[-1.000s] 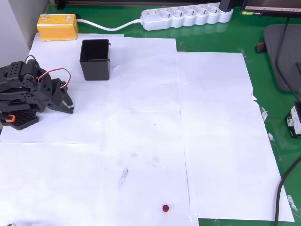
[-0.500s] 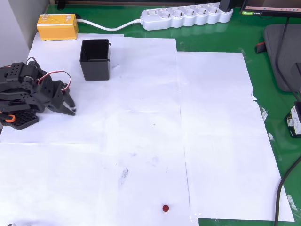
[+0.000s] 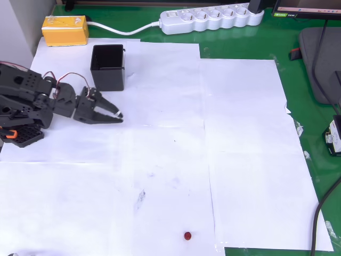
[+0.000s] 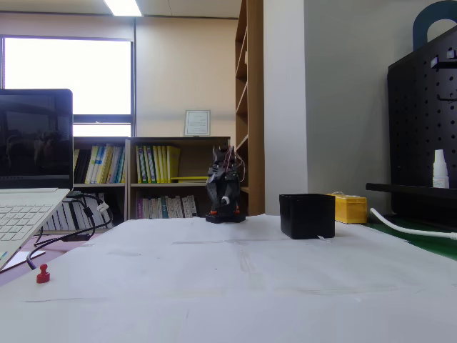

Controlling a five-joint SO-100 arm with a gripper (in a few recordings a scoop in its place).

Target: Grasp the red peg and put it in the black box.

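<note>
The red peg (image 3: 187,236) lies on the white paper near the bottom edge of the overhead view; in the fixed view the red peg (image 4: 43,274) stands at the lower left. The black box (image 3: 107,66) stands upright with its mouth up at the upper left of the paper, and the black box (image 4: 307,215) shows right of centre in the fixed view. My black gripper (image 3: 118,116) reaches right from the base, just below the box and far from the peg. Its jaws are slightly parted and hold nothing. In the fixed view the arm (image 4: 225,187) faces the camera end-on.
A yellow block (image 3: 65,30) and a white power strip (image 3: 211,19) lie along the top edge. Green mat (image 3: 314,122) borders the white paper on the right, with cables and dark equipment there. A laptop (image 4: 28,179) stands at the left of the fixed view.
The arm has unfolded from its tucked pose by the base and stretched to the right, and the gripper now points right below the box. Peg and box have not moved.
</note>
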